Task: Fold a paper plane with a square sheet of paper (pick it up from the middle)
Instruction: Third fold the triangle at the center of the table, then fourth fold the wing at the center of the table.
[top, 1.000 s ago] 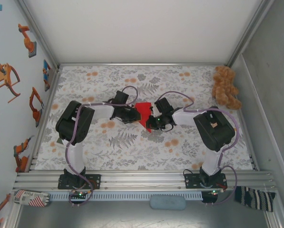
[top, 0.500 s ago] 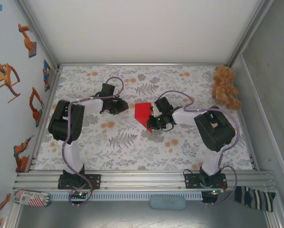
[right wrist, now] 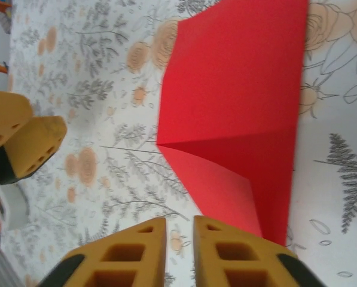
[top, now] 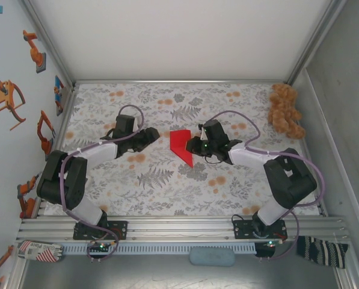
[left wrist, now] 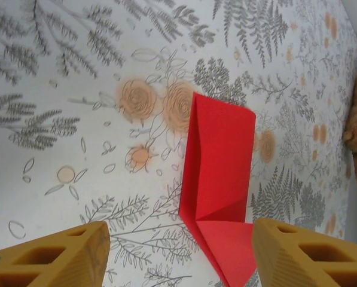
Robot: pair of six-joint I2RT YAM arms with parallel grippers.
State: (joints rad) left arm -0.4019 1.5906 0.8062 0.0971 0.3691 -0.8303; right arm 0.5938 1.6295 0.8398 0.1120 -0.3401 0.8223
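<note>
The red sheet of paper lies folded on the flowered table top, a dart shape with its sharp tip toward the near side. Nothing holds it. My left gripper hovers just left of it, open. In the left wrist view its yellow fingers stand wide apart, with the paper ahead between them. My right gripper hovers at the paper's right edge. In the right wrist view its gripper shows a narrow empty gap, the paper just beyond the fingertips.
A brown teddy bear sits at the back right corner, against the wall. Walls close the table at the left, back and right. An aluminium rail carries both arm bases along the near edge. A dark cloth lies beyond it.
Both grippers were at the paper a second ago. The left arm pulled back to the left and opened wide. The right gripper let go, parted slightly and rose.
</note>
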